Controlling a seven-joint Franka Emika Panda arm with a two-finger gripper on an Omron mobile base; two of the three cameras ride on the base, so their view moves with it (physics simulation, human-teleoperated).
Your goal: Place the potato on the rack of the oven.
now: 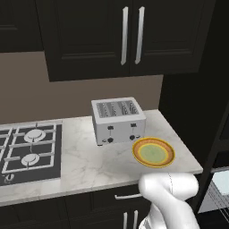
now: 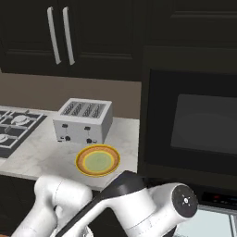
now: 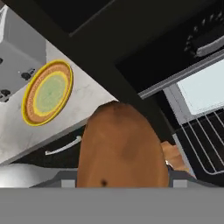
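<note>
The potato (image 3: 122, 146), a brown matte lump, sits very close to the hand camera and covers the fingertips. My gripper (image 3: 123, 181) is shut on it, out in front of the counter edge. The oven (image 2: 194, 125) is the tall black unit right of the counter. Its lower cavity is open, with a pale grey inside (image 1: 220, 188) (image 2: 210, 224). In the hand view the wire rack (image 3: 204, 139) lies to the right of the potato, below a pale grey panel (image 3: 203, 85). The potato is apart from the rack.
A yellow-rimmed plate (image 1: 153, 152) (image 2: 97, 160) (image 3: 47, 92) lies bare near the counter's front edge. Behind it stands a silver four-slot toaster (image 1: 118, 120) (image 2: 83, 120). The black gas hob (image 1: 29, 152) is at the left. Dark cabinets hang above, and a drawer handle (image 3: 63, 146) is below the counter.
</note>
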